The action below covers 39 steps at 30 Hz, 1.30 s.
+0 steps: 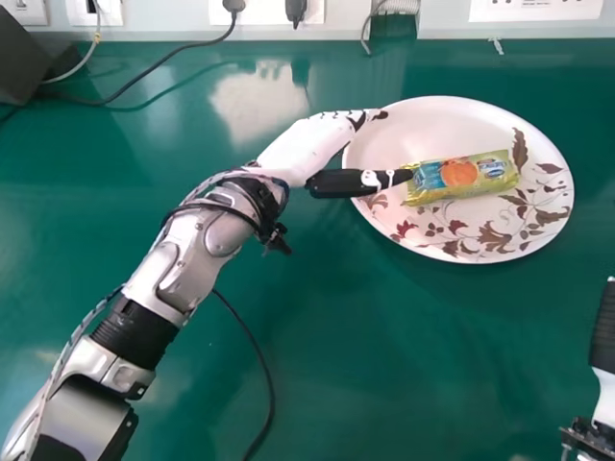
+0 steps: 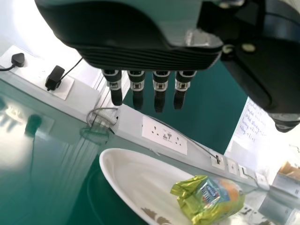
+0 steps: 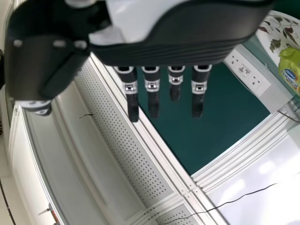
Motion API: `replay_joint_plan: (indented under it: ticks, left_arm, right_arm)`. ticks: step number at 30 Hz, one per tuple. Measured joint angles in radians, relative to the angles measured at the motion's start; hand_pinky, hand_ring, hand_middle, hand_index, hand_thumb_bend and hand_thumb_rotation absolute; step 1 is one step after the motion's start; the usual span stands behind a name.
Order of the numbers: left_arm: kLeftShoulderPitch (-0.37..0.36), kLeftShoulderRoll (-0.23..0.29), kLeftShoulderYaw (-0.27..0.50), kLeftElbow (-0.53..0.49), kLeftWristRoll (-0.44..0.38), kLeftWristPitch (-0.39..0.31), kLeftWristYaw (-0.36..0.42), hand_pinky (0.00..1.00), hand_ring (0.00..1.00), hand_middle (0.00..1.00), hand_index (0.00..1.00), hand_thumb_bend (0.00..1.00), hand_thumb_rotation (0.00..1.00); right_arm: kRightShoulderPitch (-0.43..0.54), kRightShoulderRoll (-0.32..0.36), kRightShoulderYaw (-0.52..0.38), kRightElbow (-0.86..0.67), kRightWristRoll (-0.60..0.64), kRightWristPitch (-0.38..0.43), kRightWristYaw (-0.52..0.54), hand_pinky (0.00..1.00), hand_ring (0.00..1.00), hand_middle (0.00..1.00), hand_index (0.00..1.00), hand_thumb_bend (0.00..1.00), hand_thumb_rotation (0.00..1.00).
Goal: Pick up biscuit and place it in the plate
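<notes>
A round white plate with brown leaf patterns (image 1: 432, 125) sits on the glossy green tabletop (image 1: 336, 355), before white wall sockets (image 1: 535, 9), with the yellow-green biscuit packet (image 1: 459, 175) in it. The black-and-white left hand (image 1: 322, 144), at the plate's left rim, and the black-and-white right hand (image 1: 604, 331) both have straight fingers, slightly apart.

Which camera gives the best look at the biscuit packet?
The head view: it shows the biscuit packet lengthwise from above, on the plate. The left wrist view shows it foreshortened, nearer one end; the right wrist view catches part of it, cut off by the edge.
</notes>
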Motion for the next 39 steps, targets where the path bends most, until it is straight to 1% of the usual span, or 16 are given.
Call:
replay_joint_plan:
  ticks: [4, 7, 10, 13, 15, 21, 25, 26, 29, 31, 32, 33, 35, 39]
  left_arm:
    - [0.039, 0.003, 0.037, -0.058, -0.052, 0.013, -0.022, 1.0, 1.0, 1.0, 0.99, 1.0, 0.69]
    - [0.051, 0.005, 0.061, -0.076, -0.09, 0.017, -0.042, 1.0, 1.0, 0.99, 0.98, 1.0, 0.69]
    - [0.068, 0.005, 0.085, -0.102, -0.132, 0.022, -0.064, 1.0, 1.0, 0.99, 0.98, 1.0, 0.69]
    - [0.083, 0.004, 0.106, -0.133, -0.179, 0.036, -0.09, 1.0, 1.0, 1.0, 0.98, 1.0, 0.7]
    - [0.092, 0.004, 0.124, -0.154, -0.21, 0.038, -0.102, 1.0, 1.0, 1.0, 0.98, 1.0, 0.7]
    - [0.121, 0.007, 0.143, -0.184, -0.259, 0.033, -0.121, 1.0, 1.0, 1.0, 0.98, 1.0, 0.68]
    - [0.152, 0.003, 0.163, -0.231, -0.299, 0.05, -0.134, 1.0, 1.0, 1.0, 0.98, 1.0, 0.69]
    - [0.155, 0.002, 0.168, -0.239, -0.305, 0.056, -0.138, 1.0, 1.0, 1.0, 0.98, 1.0, 0.68]
    - [0.163, -0.007, 0.191, -0.256, -0.362, 0.066, -0.146, 1.0, 1.0, 1.0, 0.98, 1.0, 0.68]
    - [0.166, -0.02, 0.214, -0.267, -0.423, 0.094, -0.163, 1.0, 1.0, 1.0, 0.98, 1.0, 0.67]
    - [0.173, -0.028, 0.223, -0.275, -0.456, 0.108, -0.172, 1.0, 1.0, 1.0, 0.98, 1.0, 0.69]
    - [0.179, -0.032, 0.225, -0.28, -0.459, 0.112, -0.176, 1.0, 1.0, 1.0, 0.98, 1.0, 0.7]
    - [0.194, -0.039, 0.245, -0.294, -0.514, 0.132, -0.188, 1.0, 1.0, 1.0, 0.98, 1.0, 0.71]
    - [0.215, -0.044, 0.273, -0.322, -0.574, 0.16, -0.194, 1.0, 1.0, 1.0, 0.97, 1.0, 0.72]
  right_arm:
    - [0.002, 0.0, 0.0, 0.0, 0.001, 0.006, 0.006, 0.82, 0.93, 0.91, 0.84, 0.84, 0.32]
    - [0.002, 0.0, -0.001, 0.0, 0.002, 0.009, 0.006, 0.8, 0.92, 0.91, 0.84, 0.84, 0.32]
    - [0.003, 0.0, -0.003, 0.0, 0.003, 0.01, 0.006, 0.82, 0.93, 0.91, 0.85, 0.84, 0.3]
    - [0.003, 0.0, -0.005, 0.0, 0.003, 0.011, 0.006, 0.83, 0.93, 0.91, 0.85, 0.84, 0.32]
    - [0.003, 0.0, -0.005, 0.0, 0.003, 0.012, 0.006, 0.82, 0.93, 0.91, 0.85, 0.83, 0.32]
    - [0.002, 0.0, -0.008, 0.002, 0.003, 0.013, 0.006, 0.81, 0.91, 0.9, 0.85, 0.82, 0.34]
    - [0.002, -0.001, -0.011, 0.004, 0.003, 0.015, 0.009, 0.81, 0.89, 0.9, 0.86, 0.81, 0.36]
    - [0.002, 0.0, -0.011, 0.004, 0.003, 0.016, 0.009, 0.82, 0.89, 0.9, 0.86, 0.81, 0.35]
    - [0.002, 0.0, -0.01, 0.004, 0.004, 0.02, 0.009, 0.87, 0.92, 0.91, 0.86, 0.81, 0.31]
    - [0.003, 0.0, -0.01, 0.004, 0.003, 0.02, 0.009, 0.88, 0.93, 0.93, 0.87, 0.81, 0.28]
    - [0.003, 0.0, -0.01, 0.004, 0.003, 0.02, 0.009, 0.87, 0.94, 0.93, 0.88, 0.81, 0.27]
    - [0.003, 0.0, -0.01, 0.004, 0.003, 0.02, 0.009, 0.87, 0.94, 0.93, 0.88, 0.81, 0.26]
    - [0.003, 0.0, -0.009, 0.003, 0.0, 0.02, 0.008, 0.87, 0.95, 0.94, 0.87, 0.81, 0.26]
    - [0.004, 0.0, -0.009, 0.0, -0.003, 0.02, 0.007, 0.84, 0.94, 0.93, 0.86, 0.81, 0.28]
